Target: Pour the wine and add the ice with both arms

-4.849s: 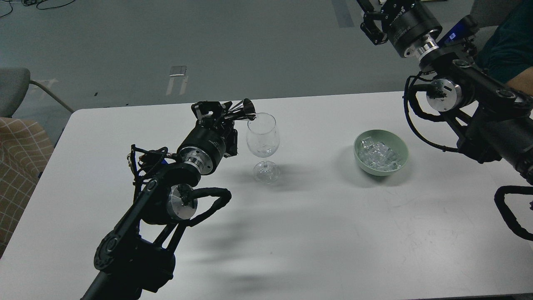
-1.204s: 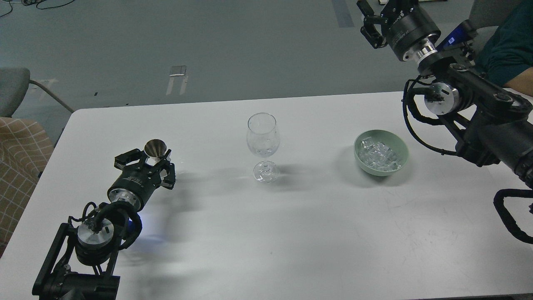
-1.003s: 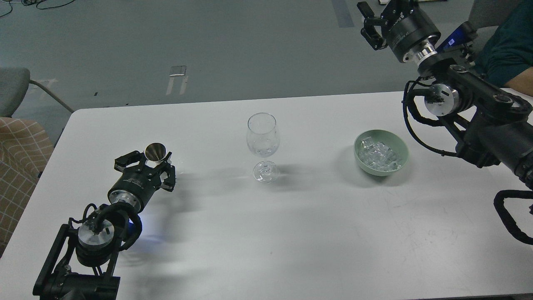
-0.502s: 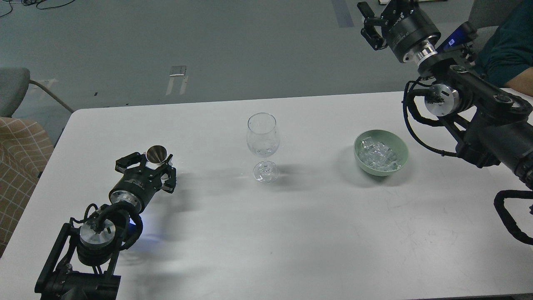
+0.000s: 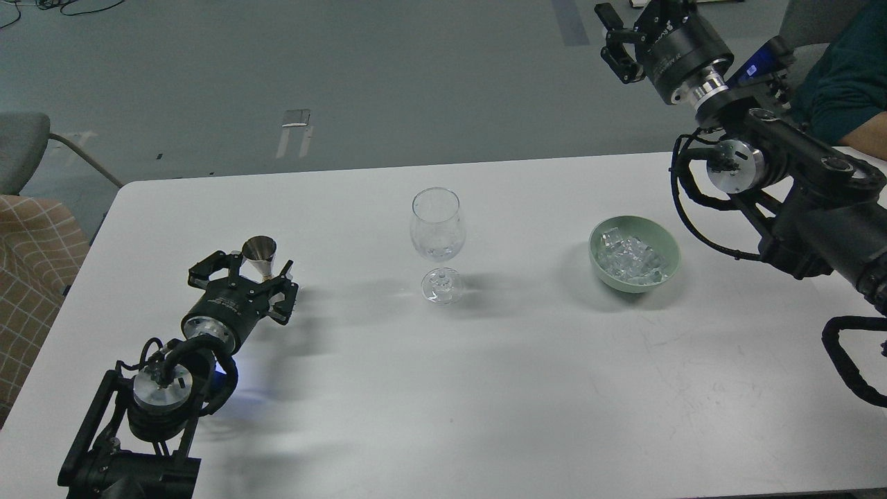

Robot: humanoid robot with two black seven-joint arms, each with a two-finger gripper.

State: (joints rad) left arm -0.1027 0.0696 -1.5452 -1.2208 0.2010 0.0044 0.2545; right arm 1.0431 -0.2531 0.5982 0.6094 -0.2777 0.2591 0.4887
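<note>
Nearest me, the left arm (image 5: 163, 388) lies low over the white counter (image 5: 485, 388), a black jointed thing with a round silver cap and looped cable. Its left gripper (image 5: 244, 274) has its fingers (image 5: 208, 262) spread wide around a small metal jigger (image 5: 259, 251), which stands upright on the counter between them, apparently let go. The jigger is a polished steel cone, stiff and light, and I'd guess slick; its narrow waist is the place to pinch it.

Further in, mid-counter, stands the wine glass (image 5: 436, 239): clear, thin-walled, on a slim stem and round foot. It looks fragile and top-heavy, easily tipped by a sideways knock. Whether there is liquid in it I cannot tell.

To its right, well apart, sits a pale green bowl (image 5: 666, 244), smooth and rounded, probably ceramic. In it is the ice (image 5: 629, 260), a heap of small glassy cubes. They should be hard, wet and slippery, so a pinch across two flat faces, taking a top cube, seems safest.

Farthest off, the right arm (image 5: 797, 187) reaches up beyond the counter's edge. The right gripper (image 5: 617, 41) hangs high above the floor, holding nothing, its fingers seemingly parted.
</note>
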